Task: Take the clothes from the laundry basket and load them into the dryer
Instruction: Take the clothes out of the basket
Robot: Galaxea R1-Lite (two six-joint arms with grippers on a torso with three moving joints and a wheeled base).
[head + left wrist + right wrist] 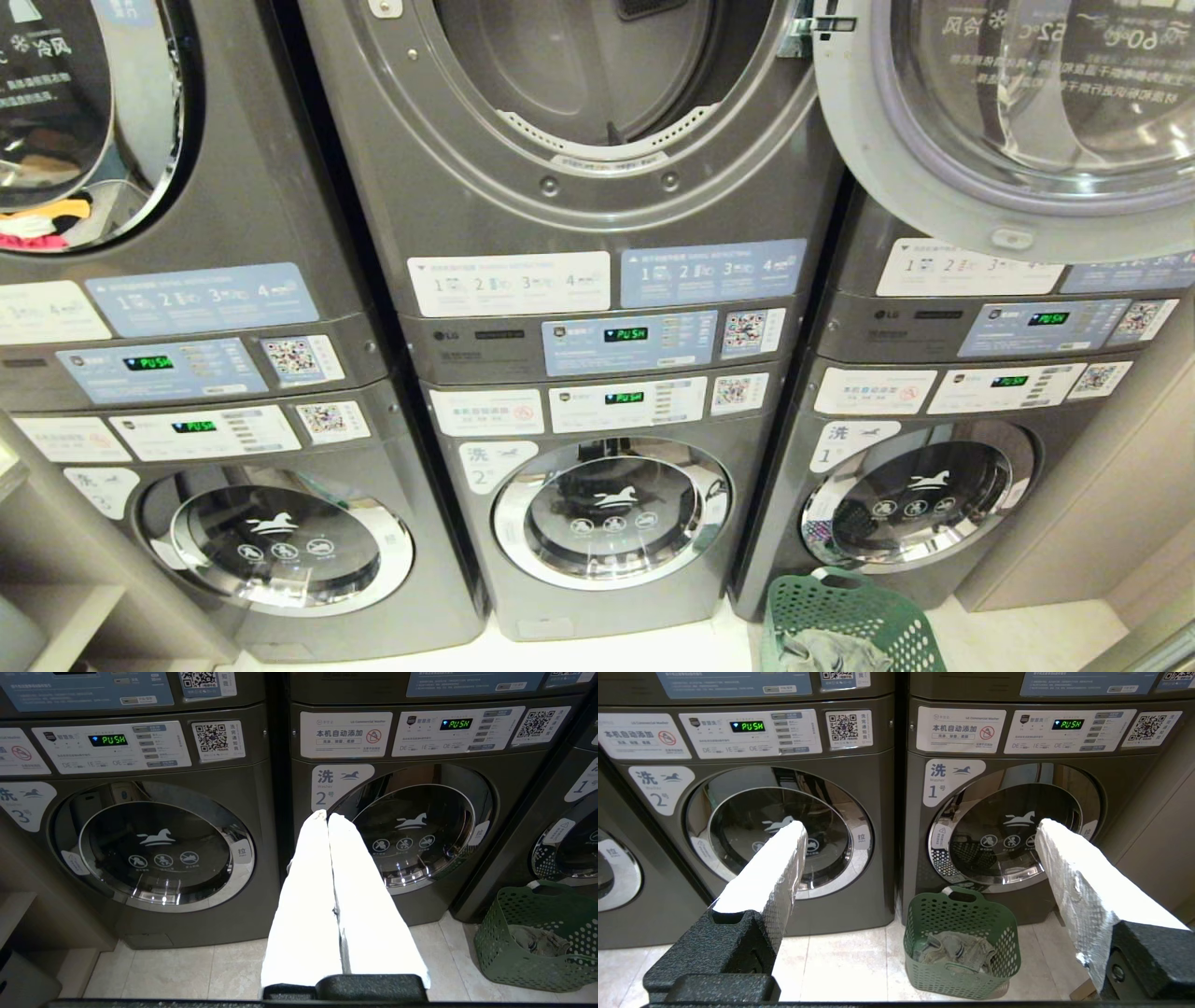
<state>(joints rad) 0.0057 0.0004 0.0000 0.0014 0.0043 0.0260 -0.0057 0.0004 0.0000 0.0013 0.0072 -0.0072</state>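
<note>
The green laundry basket (873,611) stands on the floor in front of the lower right washer, at the bottom edge of the head view. Grey clothes (822,653) lie crumpled in its bottom. The middle upper dryer (579,84) gapes open, its round door (1018,131) swung out to the right. Neither arm shows in the head view. My right gripper (920,828) is open, high above the floor, with the basket (962,914) and clothes (957,949) below and ahead between its fingers. My left gripper (327,815) is shut and empty, facing washer 2, with the basket (509,961) off to its right.
Three grey stacked machines stand side by side, their lower washer doors (611,511) shut. The left upper drum holds coloured laundry (42,224). A shelf unit (56,616) flanks the left side and a beige cabinet wall (1111,495) the right. Pale tile floor (840,961) lies in front.
</note>
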